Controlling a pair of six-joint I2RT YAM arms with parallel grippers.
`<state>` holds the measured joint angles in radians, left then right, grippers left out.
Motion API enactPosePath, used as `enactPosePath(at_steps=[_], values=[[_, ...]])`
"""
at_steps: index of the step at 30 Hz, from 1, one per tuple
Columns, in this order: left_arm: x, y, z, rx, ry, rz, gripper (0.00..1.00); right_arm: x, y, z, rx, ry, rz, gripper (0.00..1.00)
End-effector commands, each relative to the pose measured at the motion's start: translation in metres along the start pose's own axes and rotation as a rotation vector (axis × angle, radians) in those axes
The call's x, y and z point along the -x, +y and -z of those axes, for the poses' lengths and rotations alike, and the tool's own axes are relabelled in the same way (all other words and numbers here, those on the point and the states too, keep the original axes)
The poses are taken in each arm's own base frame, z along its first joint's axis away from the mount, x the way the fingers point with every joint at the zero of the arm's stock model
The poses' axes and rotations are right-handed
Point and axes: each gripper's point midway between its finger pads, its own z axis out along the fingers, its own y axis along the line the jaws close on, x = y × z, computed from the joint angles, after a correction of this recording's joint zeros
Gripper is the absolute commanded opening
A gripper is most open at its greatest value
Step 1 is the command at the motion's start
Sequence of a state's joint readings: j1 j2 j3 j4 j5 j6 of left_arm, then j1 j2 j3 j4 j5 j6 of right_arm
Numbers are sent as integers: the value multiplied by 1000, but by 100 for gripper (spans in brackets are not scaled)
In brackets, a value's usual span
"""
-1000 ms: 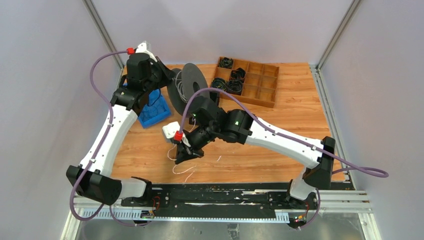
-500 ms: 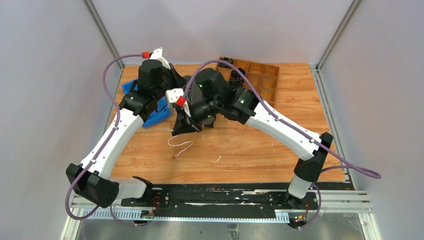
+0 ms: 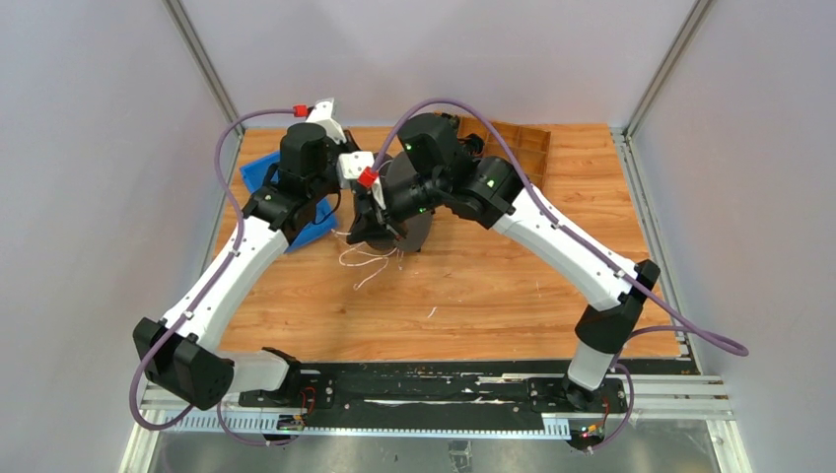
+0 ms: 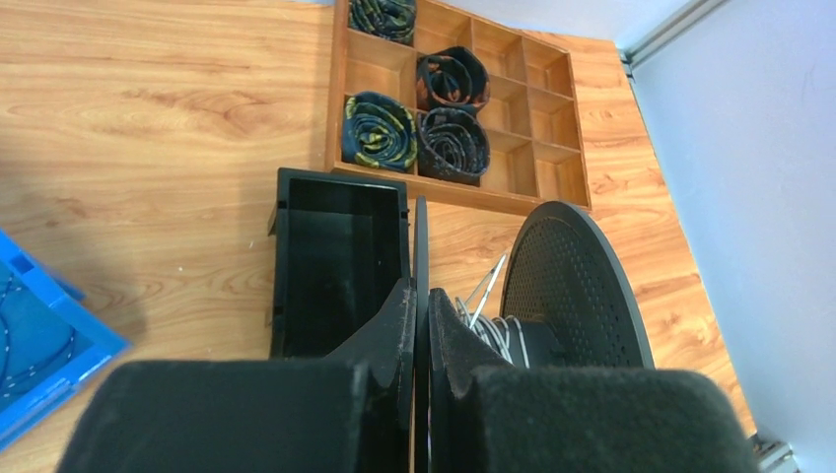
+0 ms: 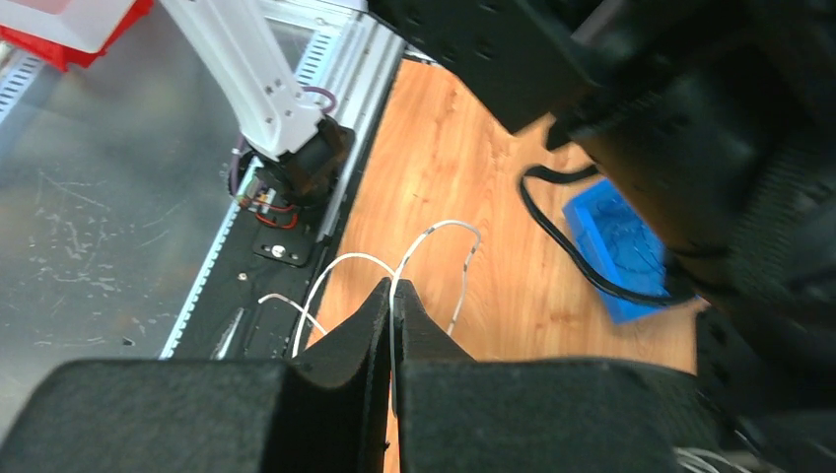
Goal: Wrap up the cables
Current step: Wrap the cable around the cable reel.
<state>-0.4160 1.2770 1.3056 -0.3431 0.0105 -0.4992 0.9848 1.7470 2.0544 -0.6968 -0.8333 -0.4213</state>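
The cable is a thin white wire. Its loose loops (image 3: 370, 258) hang above the wooden table in front of a black spool (image 3: 412, 219). In the left wrist view a few turns of it (image 4: 501, 335) sit on the spool's hub, beside the perforated disc (image 4: 577, 281). My left gripper (image 4: 421, 301) is shut on the thin edge of the spool's other disc (image 4: 421, 232); it also shows in the top view (image 3: 345, 182). My right gripper (image 5: 392, 294) is shut on the wire (image 5: 439, 232), which loops off toward the table; it sits just in front of the spool in the top view (image 3: 380, 235).
A wooden compartment tray (image 3: 527, 148) at the back right holds black and green coiled bundles (image 4: 380, 130). A blue bin (image 3: 281, 192) stands at the back left. An open black box (image 4: 340, 256) lies beside the spool. The black rail (image 3: 424, 389) runs along the near edge.
My right gripper has carried the wire from the middle of the table back to the spool, dragging the loose loops along. My left arm has moved a little to the right.
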Motion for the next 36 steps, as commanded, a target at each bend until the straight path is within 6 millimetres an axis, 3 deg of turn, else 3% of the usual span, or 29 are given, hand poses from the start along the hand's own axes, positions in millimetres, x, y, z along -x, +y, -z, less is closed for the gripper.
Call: enactPosePath(at_steps=[1, 6, 20, 31, 36], values=[[13, -24, 4, -118, -65, -27, 0, 15, -22, 32, -111, -7, 45, 1], [3, -27, 3, -147, -52, -72, 0, 23, -45, 68, -259, 16, 115, 1], [-15, -34, 10, -195, -30, -239, 0, 7, -101, 171, -659, 190, 245, 1], [-25, -68, 26, -399, -15, -342, 0, -42, -143, 221, -846, 313, 191, 1], [-18, -83, 39, -472, -29, -349, 0, -80, -153, 243, -886, 376, 117, 1]])
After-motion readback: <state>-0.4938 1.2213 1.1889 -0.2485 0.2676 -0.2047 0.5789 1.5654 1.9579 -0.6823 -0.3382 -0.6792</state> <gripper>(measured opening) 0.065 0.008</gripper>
